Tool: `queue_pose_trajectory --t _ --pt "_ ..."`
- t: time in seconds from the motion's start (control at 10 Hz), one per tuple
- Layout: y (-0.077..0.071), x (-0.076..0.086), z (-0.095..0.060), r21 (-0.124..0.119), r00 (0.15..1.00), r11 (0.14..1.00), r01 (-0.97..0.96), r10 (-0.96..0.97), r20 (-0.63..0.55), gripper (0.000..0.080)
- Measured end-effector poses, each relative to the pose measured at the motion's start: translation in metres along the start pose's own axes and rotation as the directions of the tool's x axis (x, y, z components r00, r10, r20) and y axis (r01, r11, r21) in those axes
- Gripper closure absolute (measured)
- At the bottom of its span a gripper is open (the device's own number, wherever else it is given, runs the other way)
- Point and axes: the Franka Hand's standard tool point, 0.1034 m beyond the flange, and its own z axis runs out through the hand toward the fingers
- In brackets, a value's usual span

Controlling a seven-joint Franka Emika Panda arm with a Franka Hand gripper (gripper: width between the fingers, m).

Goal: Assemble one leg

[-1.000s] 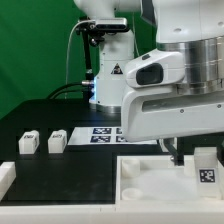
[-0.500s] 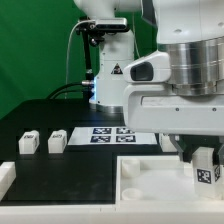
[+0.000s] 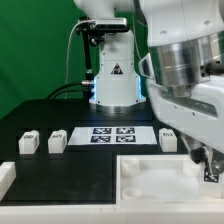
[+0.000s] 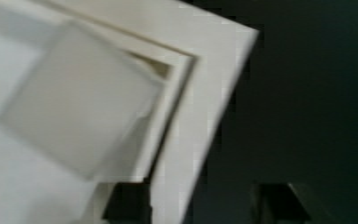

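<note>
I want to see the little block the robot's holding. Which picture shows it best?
The exterior view: the leg with its tag sits at the gripper, over the white tray. The wrist view is blurry, showing white surfaces and a dark area.

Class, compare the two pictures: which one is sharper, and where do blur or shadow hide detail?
Exterior view: mostly sharp, tags on the marker board readable; the gripper at the edge is dim and cropped. Wrist view: soft and blurred throughout, the large white square plastic tray shows no crisp edges, the rest falls into black.

I see open black table (image 3: 80,165) at nine o'clock of the tray (image 3: 150,180), with two legs (image 3: 29,142) crowding its far edge.
</note>
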Motion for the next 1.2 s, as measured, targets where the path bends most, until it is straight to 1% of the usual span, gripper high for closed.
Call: queue_pose_trajectory --t 0.1,0.2,0.3,0.4,0.5,0.6,0.7,0.8,0.9,1.0,1.1,1.2 --pt "0.002 -0.005 0.003 0.009 0.993 0.993 -0.118 0.118 -0.005 0.0527" --pt "0.003 -0.006 0.003 -0.004 0.984 0.984 -0.177 0.177 0.001 0.0527" --pt "0.003 -0.005 0.003 -0.002 0.989 0.989 -0.147 0.147 0.0 0.0545" --pt "0.003 -0.006 0.003 -0.002 0.989 0.989 -0.146 0.146 0.0 0.0477" --pt "0.003 -0.006 0.003 -0.002 0.989 0.989 -0.145 0.145 0.0 0.0303" --pt "0.003 -0.005 0.002 -0.005 0.997 0.997 -0.071 0.071 0.001 0.0303" --pt "0.008 0.0 -0.003 -0.035 0.995 0.995 0.095 -0.095 0.018 0.018" --pt "0.009 0.002 -0.008 -0.061 0.962 0.961 0.27 -0.267 0.052 0.0158" --pt "0.009 0.0 -0.009 -0.073 0.918 0.916 0.394 -0.389 0.076 0.0158" --pt "0.008 0.0 -0.006 -0.035 0.898 0.897 0.44 -0.439 0.04 0.0152" --pt "0.017 0.002 -0.004 0.005 0.877 0.877 0.48 -0.48 -0.025 0.0152" --pt "0.024 0.002 -0.003 -0.02 0.816 0.816 0.577 -0.578 -0.002 0.015"
